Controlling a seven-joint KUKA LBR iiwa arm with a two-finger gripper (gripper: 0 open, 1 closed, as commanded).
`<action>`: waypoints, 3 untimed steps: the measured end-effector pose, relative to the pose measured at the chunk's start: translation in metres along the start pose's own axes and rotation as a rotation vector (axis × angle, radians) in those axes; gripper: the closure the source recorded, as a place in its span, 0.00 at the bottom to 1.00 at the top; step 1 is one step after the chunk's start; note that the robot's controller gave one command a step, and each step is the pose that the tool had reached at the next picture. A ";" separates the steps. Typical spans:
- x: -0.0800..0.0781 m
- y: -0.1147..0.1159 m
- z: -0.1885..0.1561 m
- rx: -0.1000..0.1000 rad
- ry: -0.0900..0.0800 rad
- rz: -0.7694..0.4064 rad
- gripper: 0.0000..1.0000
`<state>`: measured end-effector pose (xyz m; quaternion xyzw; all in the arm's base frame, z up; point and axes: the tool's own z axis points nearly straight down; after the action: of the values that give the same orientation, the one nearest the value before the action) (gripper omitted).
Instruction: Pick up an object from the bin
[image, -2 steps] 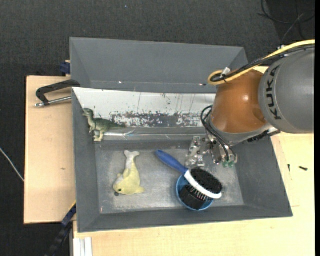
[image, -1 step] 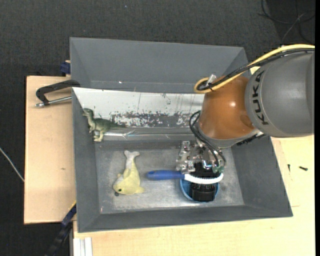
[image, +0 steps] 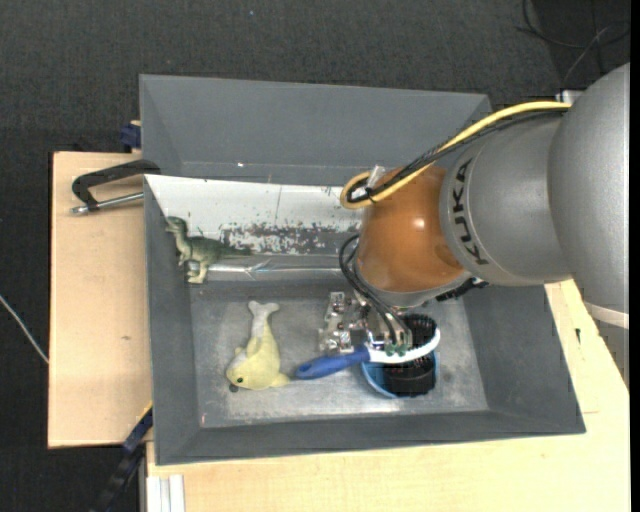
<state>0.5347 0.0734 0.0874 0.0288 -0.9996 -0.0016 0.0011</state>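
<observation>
the gripper (image: 347, 328) hangs low near the front of the grey metal bin (image: 300, 130); just in front lies a blue plastic long-handled piece (image: 322, 367), long axis left-right. how wide the grip stands, i cannot tell.

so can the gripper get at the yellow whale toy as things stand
Probably yes: the yellow whale toy lies uncovered on the bin floor beside the gripper, with nothing on it; only a blue handle ends close beside it.

Grey arm (image: 560, 180), orange cover (image: 410, 240), yellow cable (image: 490, 122)
</observation>
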 end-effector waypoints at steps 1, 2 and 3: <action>-0.018 -0.056 -0.033 0.005 -0.013 0.001 1.00; -0.031 -0.063 -0.021 0.003 -0.009 0.002 1.00; -0.020 -0.070 -0.017 0.002 -0.005 -0.007 1.00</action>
<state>0.5586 0.0045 0.1046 0.0324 -0.9995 -0.0005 -0.0013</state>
